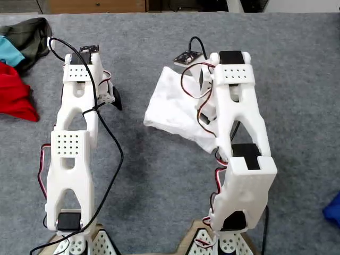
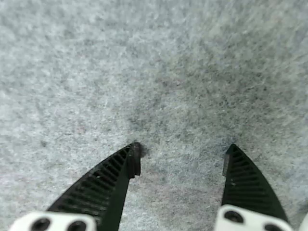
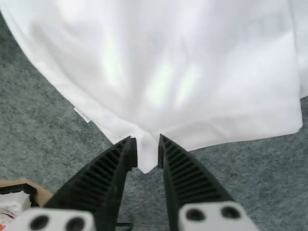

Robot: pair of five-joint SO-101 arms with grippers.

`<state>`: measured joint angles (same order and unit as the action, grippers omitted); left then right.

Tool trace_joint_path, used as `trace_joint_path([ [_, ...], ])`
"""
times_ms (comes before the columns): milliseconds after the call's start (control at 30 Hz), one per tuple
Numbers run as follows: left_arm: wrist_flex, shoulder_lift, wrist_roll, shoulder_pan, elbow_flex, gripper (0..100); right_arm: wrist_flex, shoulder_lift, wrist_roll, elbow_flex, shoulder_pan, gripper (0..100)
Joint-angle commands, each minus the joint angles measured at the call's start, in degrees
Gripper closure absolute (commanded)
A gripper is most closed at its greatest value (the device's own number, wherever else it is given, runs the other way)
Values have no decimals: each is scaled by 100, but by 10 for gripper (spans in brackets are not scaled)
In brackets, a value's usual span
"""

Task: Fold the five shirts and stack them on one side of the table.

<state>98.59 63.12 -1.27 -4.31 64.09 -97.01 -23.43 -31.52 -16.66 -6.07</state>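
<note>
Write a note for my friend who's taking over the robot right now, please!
Left hand: open, holding nothing, over the bare grey table.
Right hand: holding nothing, over the white shirt's edge.
Red shirt, dark shirt and teal shirt: heaped at the far left.
Blue cloth: at the right edge.
Done: no folded stack yet.
Left: fold everything and stack it on one side.

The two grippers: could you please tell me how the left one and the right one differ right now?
The left gripper stands wide open, while the right gripper is closed to a narrow gap. The left holds nothing; the right holds nothing either, hovering over a corner of the white shirt. Below the left is bare grey table cover; below the right, the shirt. Both are black and ribbed.
</note>
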Motion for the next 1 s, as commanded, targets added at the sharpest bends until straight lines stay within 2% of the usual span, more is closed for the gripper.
trace_joint_path([
  [0,-79,-40,-35,141,290,715,18,40,26,-22,101,908],
  [333,-79,-40,-44,141,290,715,-378,48,-220,-4,497,910],
  [967,-79,-40,-44,141,290,715,-141,-251,-185,-13,462,910],
])
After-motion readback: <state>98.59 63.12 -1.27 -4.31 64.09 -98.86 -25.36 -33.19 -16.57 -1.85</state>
